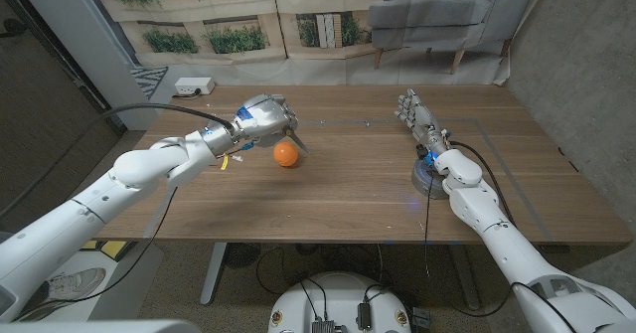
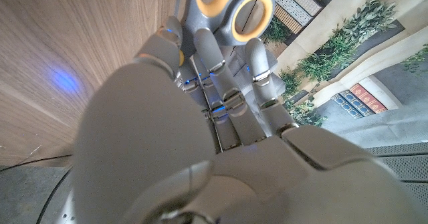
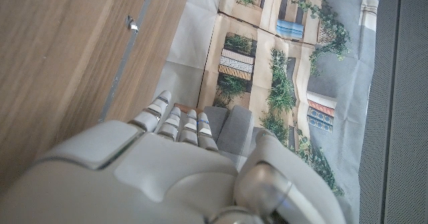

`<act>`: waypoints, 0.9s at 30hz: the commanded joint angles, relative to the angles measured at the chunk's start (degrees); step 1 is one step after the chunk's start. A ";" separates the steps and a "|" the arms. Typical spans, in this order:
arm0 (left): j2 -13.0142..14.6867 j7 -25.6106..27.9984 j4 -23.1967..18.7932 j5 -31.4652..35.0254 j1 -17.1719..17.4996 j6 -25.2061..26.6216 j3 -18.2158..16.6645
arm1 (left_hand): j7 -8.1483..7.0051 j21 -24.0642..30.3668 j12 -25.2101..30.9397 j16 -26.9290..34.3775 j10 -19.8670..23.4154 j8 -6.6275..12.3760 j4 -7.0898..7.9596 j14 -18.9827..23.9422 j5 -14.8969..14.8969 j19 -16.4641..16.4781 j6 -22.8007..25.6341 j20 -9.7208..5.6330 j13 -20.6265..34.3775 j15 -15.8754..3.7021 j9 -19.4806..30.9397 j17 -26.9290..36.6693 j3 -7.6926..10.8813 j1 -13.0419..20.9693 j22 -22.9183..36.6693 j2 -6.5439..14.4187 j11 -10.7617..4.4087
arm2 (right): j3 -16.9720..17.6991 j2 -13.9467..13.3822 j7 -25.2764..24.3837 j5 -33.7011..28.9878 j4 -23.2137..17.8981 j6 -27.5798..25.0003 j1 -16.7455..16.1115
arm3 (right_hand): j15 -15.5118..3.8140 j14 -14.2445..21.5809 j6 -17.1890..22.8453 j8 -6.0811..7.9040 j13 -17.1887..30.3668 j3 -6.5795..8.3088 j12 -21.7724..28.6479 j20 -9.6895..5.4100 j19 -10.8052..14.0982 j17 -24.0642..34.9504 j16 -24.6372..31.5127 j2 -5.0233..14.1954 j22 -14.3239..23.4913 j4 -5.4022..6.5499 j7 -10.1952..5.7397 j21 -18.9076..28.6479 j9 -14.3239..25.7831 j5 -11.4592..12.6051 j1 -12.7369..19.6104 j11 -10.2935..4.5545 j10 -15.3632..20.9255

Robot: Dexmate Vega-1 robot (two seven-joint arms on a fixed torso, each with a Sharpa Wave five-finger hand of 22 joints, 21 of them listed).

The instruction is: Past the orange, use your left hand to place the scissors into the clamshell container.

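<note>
My left hand (image 1: pixel 263 117) hovers over the table's left half and grips the scissors. Their grey handles with yellow-orange inner rings (image 2: pixel 234 7) stick out beyond the fingers (image 2: pixel 207 57) in the left wrist view. In the head view a dark tip (image 1: pixel 297 140) pokes out from under the hand. The orange (image 1: pixel 286 154) lies on the table just in front of and to the right of that hand, close to the tip. My right hand (image 1: pixel 417 114) stands on the right half with fingers straight and apart, holding nothing.
The wooden table (image 1: pixel 358 189) ends near a printed garden backdrop. A white box (image 1: pixel 194 85) sits on the far left corner. A grey armchair (image 1: pixel 437 15) is printed on the backdrop behind the table. A small metal piece (image 3: pixel 132 25) lies on the wood ahead of my right hand.
</note>
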 commanded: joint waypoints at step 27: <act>0.26 -0.02 0.60 -1.68 3.58 7.43 -4.93 | 2.87 1.91 -0.98 -0.94 3.29 -0.58 2.50 0.84 0.14 -0.51 3.92 0.00 1.40 -1.41 0.38 1.40 3.99 -0.64 -1.39 0.03 -2.35 | -1.38 0.45 0.77 -1.92 0.83 0.29 1.96 | -0.17 0.57 0.39 0.13 0.29 0.38 0.09 -0.25 0.58 0.15 0.14 0.11 0.18 0.01 0.08 0.18 0.23 -0.03 -0.36 0.00 0.56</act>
